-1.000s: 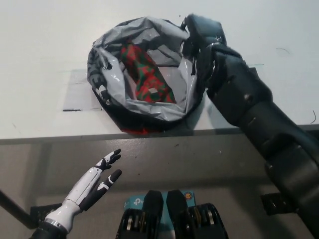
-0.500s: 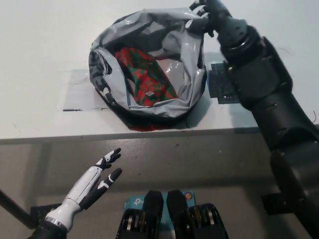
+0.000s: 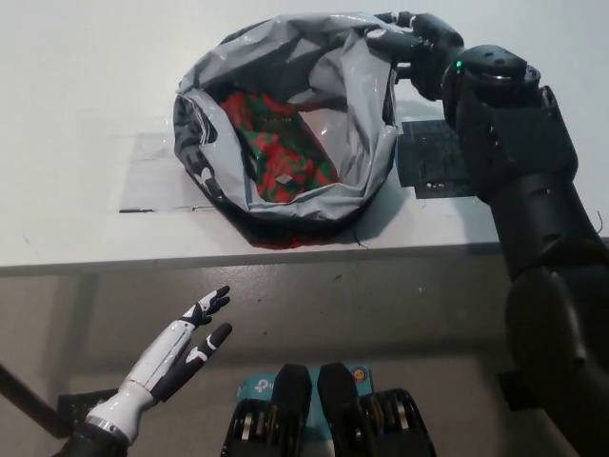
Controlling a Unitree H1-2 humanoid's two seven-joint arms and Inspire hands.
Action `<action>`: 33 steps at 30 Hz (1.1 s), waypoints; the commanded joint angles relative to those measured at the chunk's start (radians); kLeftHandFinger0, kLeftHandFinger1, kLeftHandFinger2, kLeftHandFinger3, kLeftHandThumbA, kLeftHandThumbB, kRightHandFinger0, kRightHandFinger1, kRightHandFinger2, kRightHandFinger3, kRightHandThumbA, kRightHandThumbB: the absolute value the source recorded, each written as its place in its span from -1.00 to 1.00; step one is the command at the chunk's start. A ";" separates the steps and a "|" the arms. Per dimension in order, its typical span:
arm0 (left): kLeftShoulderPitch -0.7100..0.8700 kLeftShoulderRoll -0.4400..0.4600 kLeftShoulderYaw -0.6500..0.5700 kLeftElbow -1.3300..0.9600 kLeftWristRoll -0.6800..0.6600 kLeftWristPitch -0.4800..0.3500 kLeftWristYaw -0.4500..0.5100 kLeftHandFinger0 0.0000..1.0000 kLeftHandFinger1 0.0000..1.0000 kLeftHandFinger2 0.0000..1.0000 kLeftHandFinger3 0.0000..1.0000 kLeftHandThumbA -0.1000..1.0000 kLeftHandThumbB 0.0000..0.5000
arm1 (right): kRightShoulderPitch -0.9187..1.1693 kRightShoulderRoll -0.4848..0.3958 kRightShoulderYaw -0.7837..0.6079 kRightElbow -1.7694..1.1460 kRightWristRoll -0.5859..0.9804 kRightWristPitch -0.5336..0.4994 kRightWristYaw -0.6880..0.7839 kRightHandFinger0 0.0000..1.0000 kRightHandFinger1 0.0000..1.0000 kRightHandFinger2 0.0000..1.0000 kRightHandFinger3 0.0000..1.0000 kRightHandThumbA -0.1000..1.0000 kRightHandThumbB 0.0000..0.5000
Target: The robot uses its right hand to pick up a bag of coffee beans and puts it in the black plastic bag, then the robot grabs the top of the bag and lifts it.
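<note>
A black plastic bag (image 3: 285, 114) with a grey shiny inside stands open on the white table (image 3: 86, 86). Inside it lies a red and green patterned coffee bean bag (image 3: 281, 152). My black right hand (image 3: 414, 48) is at the bag's far right rim, its fingers closed on the plastic edge, which is pulled up and to the right. My white left hand (image 3: 176, 357) rests low at the lower left, below the table edge, fingers spread, holding nothing.
A dark square patch (image 3: 433, 157) lies on the table right of the bag, partly under my right arm. The table's front edge (image 3: 190, 259) runs across the middle of the picture, with grey floor below it.
My right hand has kept hold of the bag's right rim and pulled it up and to the right. The bag's opening has stretched upward and rightward. The left hand has not moved.
</note>
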 commanded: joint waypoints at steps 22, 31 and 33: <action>-0.045 0.017 0.000 -0.023 -0.015 -0.043 -0.027 1.00 1.00 1.00 1.00 1.00 -0.31 | -0.389 0.106 0.031 -0.056 0.266 0.019 -0.038 -1.00 -0.70 0.18 0.38 -0.61 -0.83; -0.049 0.013 -0.006 -0.022 -0.014 -0.042 -0.038 1.00 1.00 1.00 1.00 1.00 -0.31 | -0.463 0.079 -0.044 -0.034 0.357 0.019 -0.113 -1.00 -0.70 0.20 0.71 -0.67 -1.00; -0.048 0.006 -0.011 -0.018 -0.014 -0.043 -0.041 0.98 1.00 1.00 1.00 1.00 -0.36 | -0.505 0.073 -0.066 -0.013 0.363 0.019 -0.131 -1.00 -0.69 0.23 0.68 -0.63 -1.00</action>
